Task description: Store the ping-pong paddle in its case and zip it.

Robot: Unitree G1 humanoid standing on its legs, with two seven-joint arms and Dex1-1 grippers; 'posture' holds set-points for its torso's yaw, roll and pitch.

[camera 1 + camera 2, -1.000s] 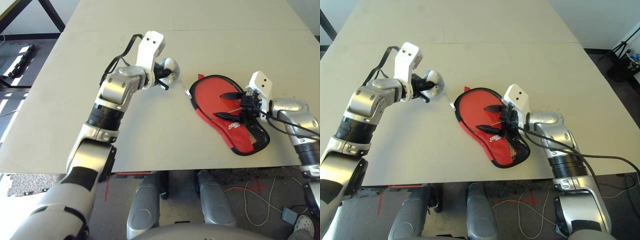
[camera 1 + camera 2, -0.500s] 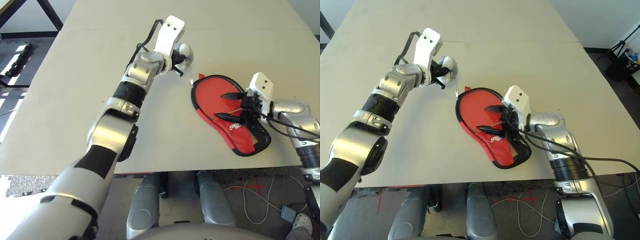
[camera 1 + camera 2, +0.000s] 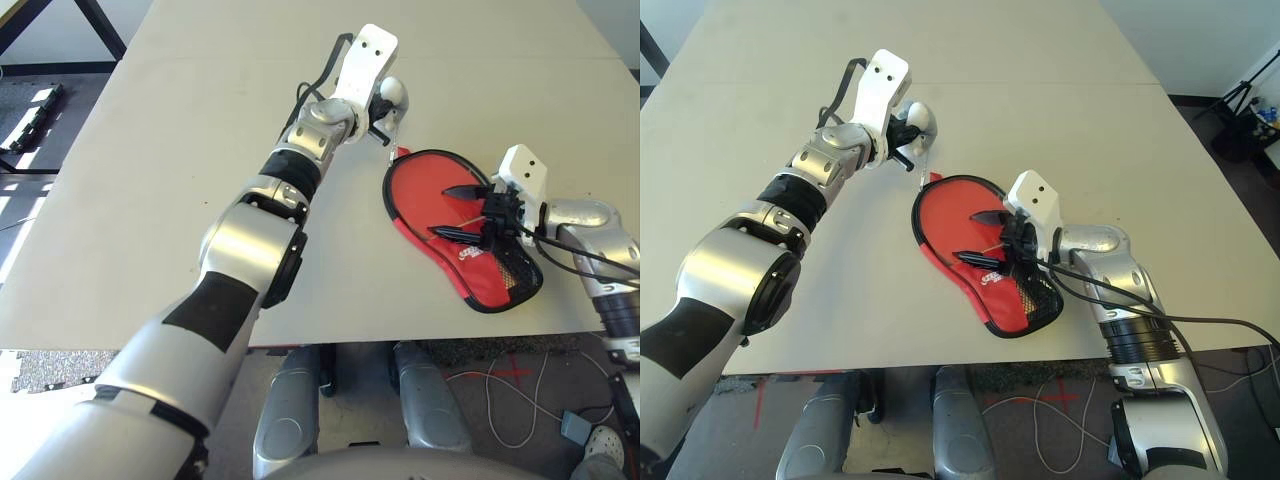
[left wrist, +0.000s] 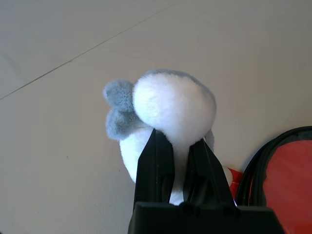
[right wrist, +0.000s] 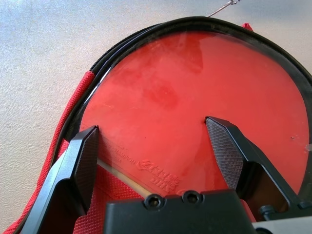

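While the left gripper [image 4: 179, 161] is clamped on a white plush toy [image 4: 170, 109] just beyond the case [image 3: 462, 232], the right gripper [image 5: 156, 146] hovers spread wide over the ping-pong paddle [image 5: 195, 102] lying inside that unzipped case on the table [image 3: 200, 150].

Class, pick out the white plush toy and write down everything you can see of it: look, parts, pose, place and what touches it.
The plush toy is a small, fluffy white ball shape with grey tufts on one side, soft and fuzzy in look. The left gripper is shut on it from above, its two black fingers pinching the fluff, and holds it up off the table. It hangs just beyond the rounded end of the red case.
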